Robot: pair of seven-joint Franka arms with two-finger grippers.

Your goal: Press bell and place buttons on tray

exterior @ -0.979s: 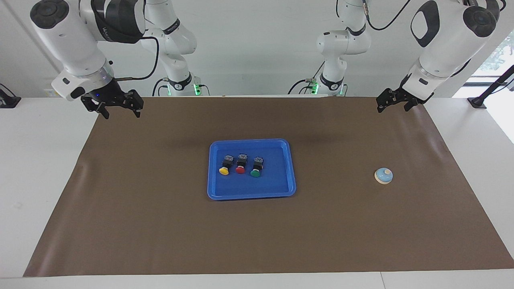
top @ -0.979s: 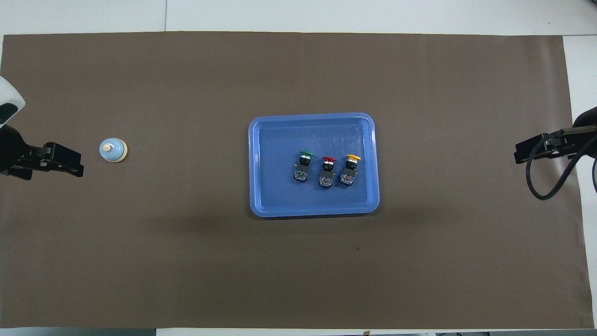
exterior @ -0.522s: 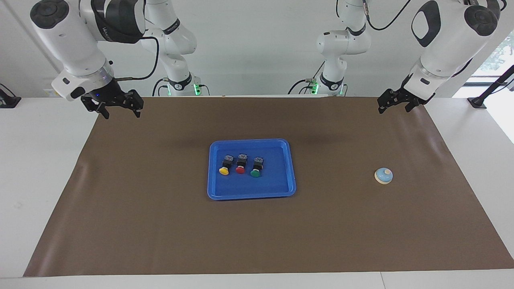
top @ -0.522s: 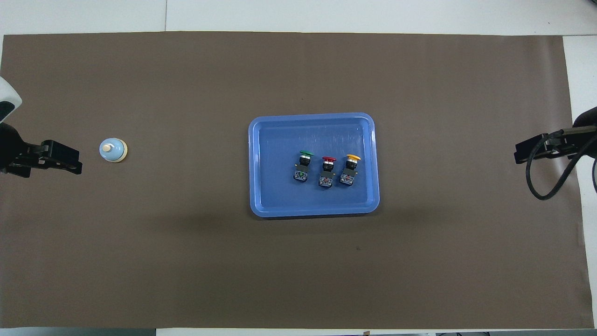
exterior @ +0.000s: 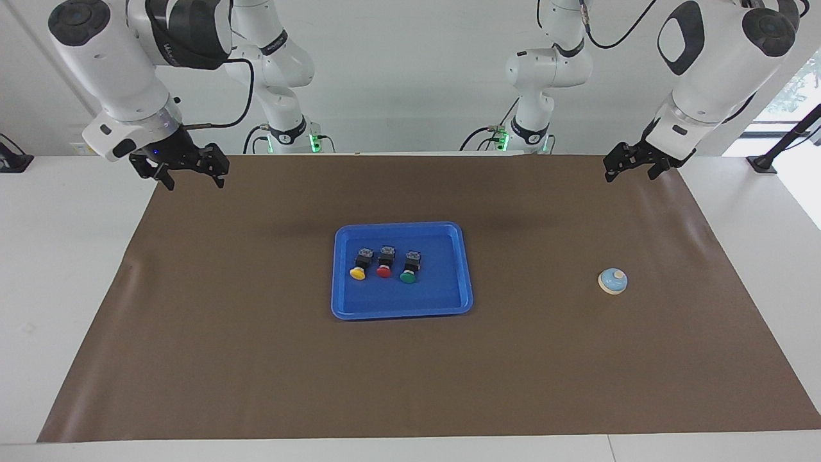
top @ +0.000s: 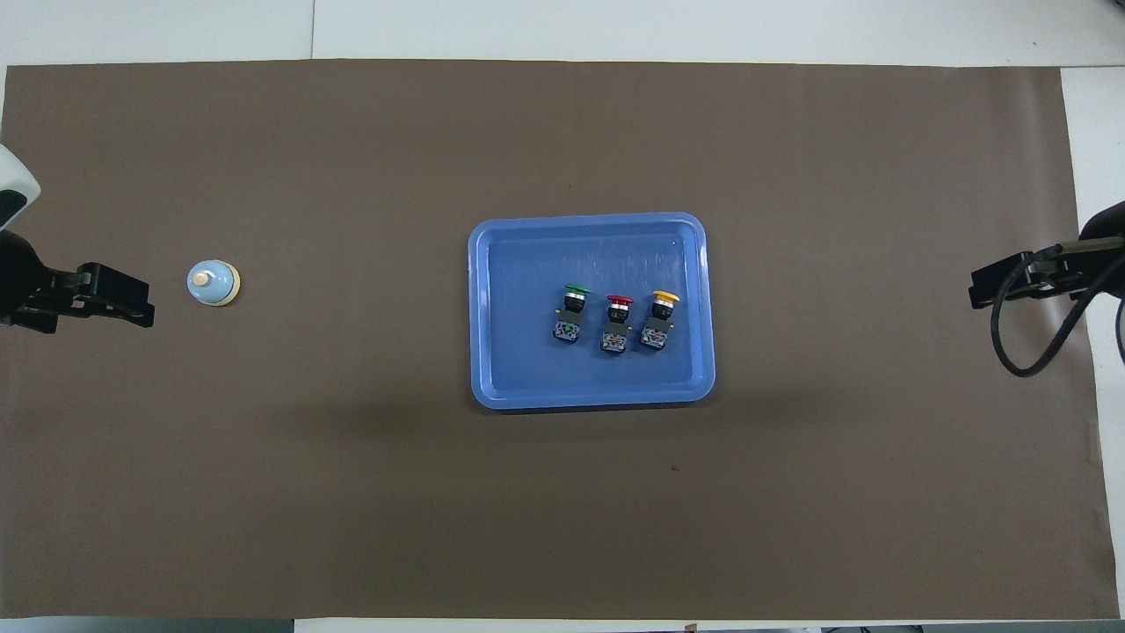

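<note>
The blue tray (exterior: 341, 282) sat at the centre of the facing picture on the brown mat (exterior: 256, 359); inside it lay three buttons in a row, toppled on their sides with their caps pointing toward the bottom of that picture; the yellow button (exterior: 359, 267) lay toward the frame's left, the red button (exterior: 384, 262) in the middle, the green button (exterior: 409, 269) toward the frame's right; each was just beside the next, none touching the rim; the rest of the tray floor was bare blue. The bell (exterior: 612, 281) stood upright on the mat at the right of the facing picture, level with the tray and well apart from it.

The right gripper (exterior: 189, 173) hung in the upper left of the facing picture over the mat's corner, its jaws spread and holding nothing; the left gripper (exterior: 632, 168) hung in the upper right over the mat's edge, jaws likewise spread and empty.

Against the picture a second before, the left gripper had drawn slightly up and toward the frame's right edge; in the overhead picture it had slipped a little toward the left border; the right gripper, the tray, the buttons and the bell had kept their places.
</note>
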